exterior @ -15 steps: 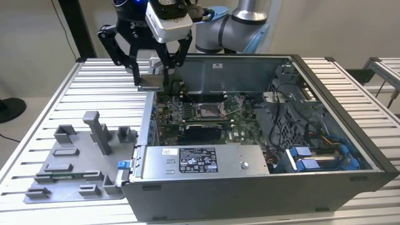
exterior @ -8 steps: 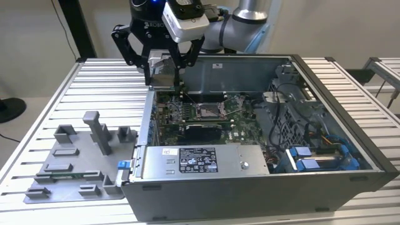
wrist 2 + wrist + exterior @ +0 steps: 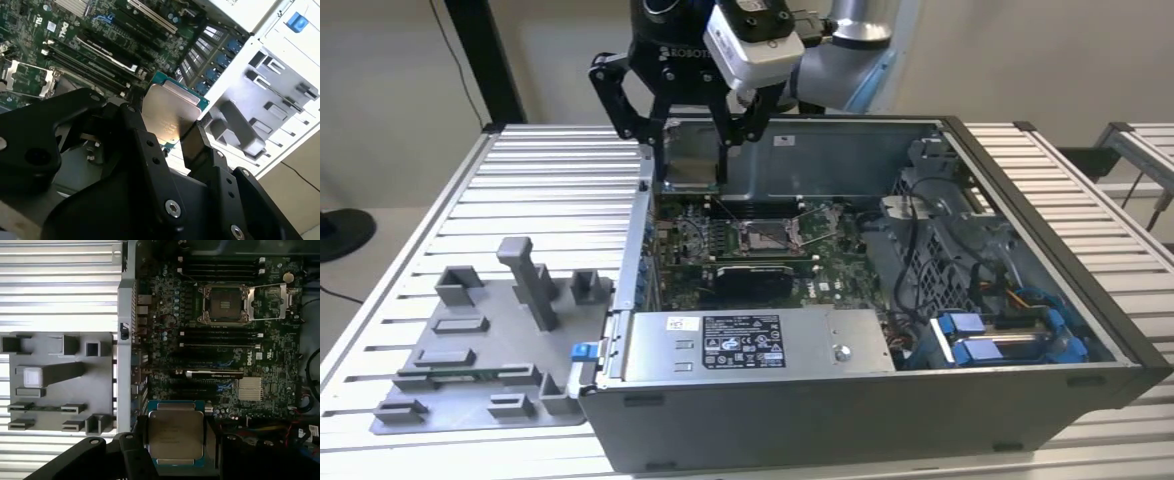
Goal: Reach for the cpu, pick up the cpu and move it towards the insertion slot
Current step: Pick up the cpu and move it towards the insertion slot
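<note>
Hung upright over the far edge of the open case in the exterior view, wrist turned straight down. Gripper point(image 3: 692, 150) black, its linkage fingers point(image 3: 196, 145) closed on the cpu point(image 3: 176, 434), plate held flat between them above the board.

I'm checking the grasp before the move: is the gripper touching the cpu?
Touching. In the second wrist view the gripper has black fingers pressed against the edges of the cpu, holding it above the motherboard.
</note>
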Motion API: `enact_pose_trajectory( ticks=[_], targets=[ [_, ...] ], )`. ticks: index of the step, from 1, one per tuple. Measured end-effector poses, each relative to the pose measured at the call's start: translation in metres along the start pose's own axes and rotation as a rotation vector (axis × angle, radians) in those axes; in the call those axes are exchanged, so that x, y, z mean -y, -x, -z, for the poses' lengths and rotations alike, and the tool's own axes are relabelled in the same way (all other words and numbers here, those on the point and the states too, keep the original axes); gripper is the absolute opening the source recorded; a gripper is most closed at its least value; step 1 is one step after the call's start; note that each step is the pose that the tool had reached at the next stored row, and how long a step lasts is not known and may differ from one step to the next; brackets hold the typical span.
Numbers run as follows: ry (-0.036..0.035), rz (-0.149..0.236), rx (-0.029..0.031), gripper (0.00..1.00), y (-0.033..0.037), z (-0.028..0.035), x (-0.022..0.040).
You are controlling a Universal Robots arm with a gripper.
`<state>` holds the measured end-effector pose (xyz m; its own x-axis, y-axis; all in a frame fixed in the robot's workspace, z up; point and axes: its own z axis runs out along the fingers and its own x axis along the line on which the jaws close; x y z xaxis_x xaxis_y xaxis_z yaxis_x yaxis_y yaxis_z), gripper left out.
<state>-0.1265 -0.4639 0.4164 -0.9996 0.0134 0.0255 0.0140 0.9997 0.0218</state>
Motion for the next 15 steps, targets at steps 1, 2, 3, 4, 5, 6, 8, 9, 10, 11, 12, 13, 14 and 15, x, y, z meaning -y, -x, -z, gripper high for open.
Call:
enact_pose_trajectory(
  ticks=[1, 2, 3, 4, 5, 6, 8, 9, 10, 11, 12, 13, 14, 15],
  targets=[
    [-0.0001, 0.0, -0.0001, 0.0, 0.0039, 0.0001, -0.0001],
    [-0.0001, 0.0, -0.0001, 0.0, 0.0077, 0.0002, -0.0001],
    [-0.0001, 0.0, -0.0001, 0.0, 0.0114, 0.0003, -0.0002],
    [-0.0001, 0.0, -0.0001, 0.0, 0.0151, 0.0004, -0.0002],
    [-0.0001, 0.0, -0.0001, 0.0, 0.0188, 0.0005, -0.0003],
    [0.0, 0.0, -0.0001, 0.0, 0.0228, 0.0006, -0.0003],
    [0.0, 0.0, -0.0001, 0.0, 0.03, 0.0008, -0.0006],
    [0.0, 0.0, -0.0001, 0.0, 0.0335, 0.0009, -0.0008],
    [0.0, 0.0, -0.0001, 0.0, 0.0363, 0.0009, -0.0011],
    [-0.0001, 0.0, -0.0001, 0.0, 0.0396, 0.001, -0.0013],
    [0.0, 0.0, -0.0001, 0.0, 0.0424, 0.0011, -0.0015],
    [0.0, 0.0, -0.0001, 0.0, 0.0453, 0.0011, -0.0018],
    [0.0, 0.0, -0.0001, 0.0, 0.0482, 0.0012, -0.002],
    [0.0, 0.0, 0.0, 0.0, 0.0512, 0.0013, -0.0023]
  ],
)
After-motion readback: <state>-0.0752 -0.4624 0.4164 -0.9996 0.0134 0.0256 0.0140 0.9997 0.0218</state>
